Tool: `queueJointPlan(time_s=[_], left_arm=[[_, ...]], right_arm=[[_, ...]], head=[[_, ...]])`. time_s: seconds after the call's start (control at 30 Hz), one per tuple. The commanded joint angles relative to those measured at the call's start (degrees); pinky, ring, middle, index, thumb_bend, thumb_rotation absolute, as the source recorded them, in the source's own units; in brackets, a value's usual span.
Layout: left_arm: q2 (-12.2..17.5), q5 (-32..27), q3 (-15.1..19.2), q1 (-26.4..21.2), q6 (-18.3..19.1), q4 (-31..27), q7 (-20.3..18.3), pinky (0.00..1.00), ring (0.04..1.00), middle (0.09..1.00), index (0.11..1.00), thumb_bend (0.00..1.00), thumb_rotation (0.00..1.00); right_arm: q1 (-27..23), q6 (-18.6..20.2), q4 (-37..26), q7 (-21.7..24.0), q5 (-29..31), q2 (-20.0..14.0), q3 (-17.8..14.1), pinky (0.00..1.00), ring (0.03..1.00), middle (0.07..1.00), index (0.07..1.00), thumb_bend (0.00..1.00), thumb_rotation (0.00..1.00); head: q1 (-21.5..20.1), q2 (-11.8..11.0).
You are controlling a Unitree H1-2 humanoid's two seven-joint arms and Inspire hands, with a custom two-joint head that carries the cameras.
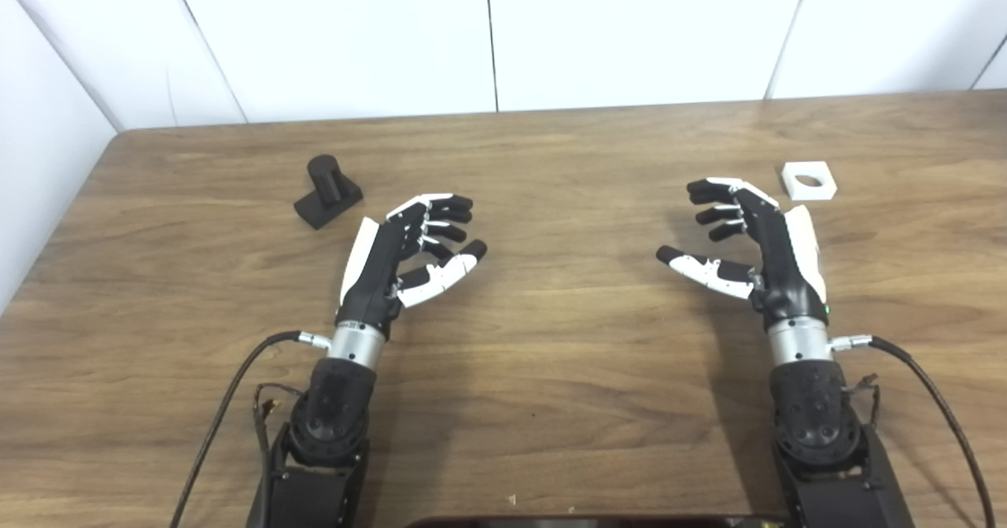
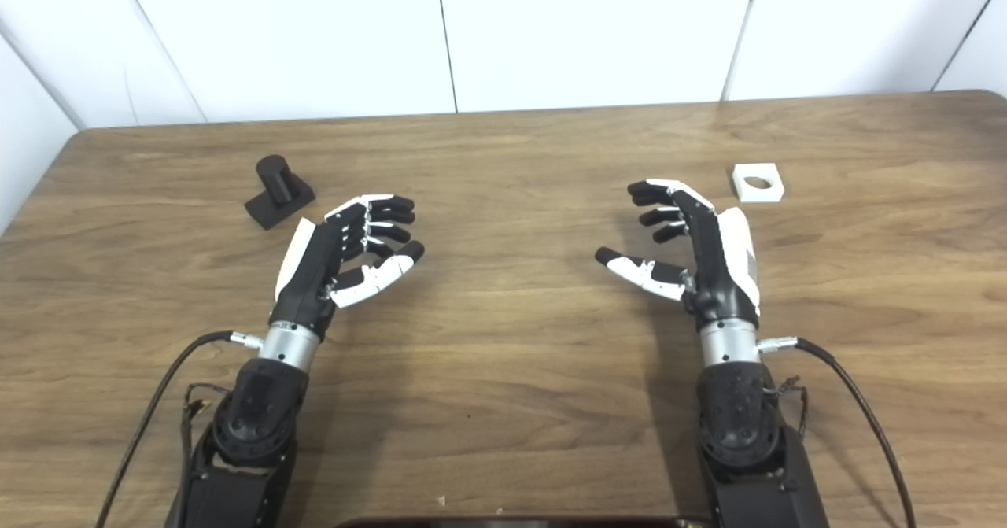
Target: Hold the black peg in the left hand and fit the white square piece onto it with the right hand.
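Both arms reach in over the wooden table (image 1: 551, 402) and neither hand has hold of anything. The left hand (image 1: 409, 249) hovers palm inward with its fingers loosely curled and spread apart from the thumb, empty. The right hand (image 1: 747, 245) mirrors it on the opposite side, fingers likewise apart and lightly bent, thumb extended toward the centre, also empty. The black peg (image 1: 327, 190), a short cylinder standing on a dark square base, rests on the table just beyond and to the outer side of the left hand, near it but not touching. The white square piece (image 1: 809, 180), with a round hole through its middle, lies flat on the table just beyond the right hand's fingertips, toward the far right corner, clear of contact. The two parts sit well apart, on opposite sides of the work area. Assessment: the task appears to be at its opening stage, with neither pickup made. The next move would call for the left hand to travel outward and forward to the peg and close around its base or shaft so that the cylinder stays exposed, while the right hand reaches forward to take the white piece by its edges, leaving the hole unobstructed for fitting.
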Motion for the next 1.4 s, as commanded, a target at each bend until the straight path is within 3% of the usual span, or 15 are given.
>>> queueJointPlan(time_s=[0.0, 0.1, 0.27, 0.4, 0.6, 0.9, 1.07, 1.23, 1.37], left_arm=[[0.3, 0.0, -0.1, -1.9, -2.1, -0.6, 0.2, 0.51, 0.627, 0.690, 0.660, 0.51, 0.24], [0.1, 0.0, -0.1, -2.0, -2.1, -0.4, 0.4, 0.51, 0.623, 0.688, 0.658, 0.52, 0.26], [-1.1, 1.1, -1.2, -2.0, -3.2, 1.1, 1.3, 0.51, 0.628, 0.691, 0.664, 0.53, 0.22], [-2.5, 1.5, -2.0, -2.2, -3.7, 3.0, 2.1, 0.50, 0.614, 0.680, 0.666, 0.53, 0.19], [-2.9, 3.4, -2.3, -2.5, -4.0, 3.6, 3.0, 0.51, 0.628, 0.698, 0.675, 0.55, 0.24], [-2.7, 4.6, -0.9, -2.5, -1.4, 0.8, 4.0, 0.52, 0.627, 0.693, 0.665, 0.58, 0.18], [-1.0, 9.1, -0.8, -2.5, 2.4, -3.8, 3.8, 0.51, 0.630, 0.700, 0.671, 0.60, 0.09], [1.1, 11.5, 0.0, -3.3, 6.3, -7.1, 2.9, 0.53, 0.653, 0.712, 0.675, 0.63, 0.07], [2.9, 15.8, 0.7, -4.5, 11.6, -9.3, 3.0, 0.54, 0.659, 0.713, 0.671, 0.65, 0.12]], right_arm=[[-1.5, -1.4, -1.5, -0.7, -0.1, 0.2, -0.1, 0.53, 0.630, 0.687, 0.681, 0.70, 0.16], [-1.6, -2.1, -1.0, -0.8, 0.2, -0.1, -0.3, 0.53, 0.625, 0.685, 0.678, 0.70, 0.16], [-1.1, -2.9, -0.8, -0.2, 0.6, -1.9, -0.8, 0.55, 0.647, 0.700, 0.686, 0.68, 0.13], [-0.9, -5.1, 1.7, -0.7, 2.4, -3.2, -1.9, 0.56, 0.648, 0.701, 0.688, 0.68, 0.16], [-0.8, -5.1, 2.2, -0.2, 3.1, -4.3, -2.3, 0.59, 0.654, 0.710, 0.695, 0.69, 0.21], [-0.9, -7.0, 4.0, -0.6, 4.4, -4.5, -2.6, 0.57, 0.656, 0.703, 0.689, 0.71, 0.24], [-0.8, -6.6, 3.6, -0.4, 4.2, -4.7, -2.6, 0.57, 0.654, 0.702, 0.688, 0.71, 0.24], [-1.0, -6.5, 3.8, -0.9, 4.0, -4.5, -3.0, 0.57, 0.650, 0.696, 0.678, 0.72, 0.22], [-1.2, -6.6, 4.1, -0.8, 4.2, -4.6, -3.0, 0.57, 0.644, 0.695, 0.676, 0.73, 0.22]], head=[[0.5, -0.1], [3.2, -0.7], [12.7, -2.9], [16.8, -3.7], [16.7, -3.9], [16.8, -4.2], [16.9, -4.3], [16.7, -5.0], [16.6, -5.3]])
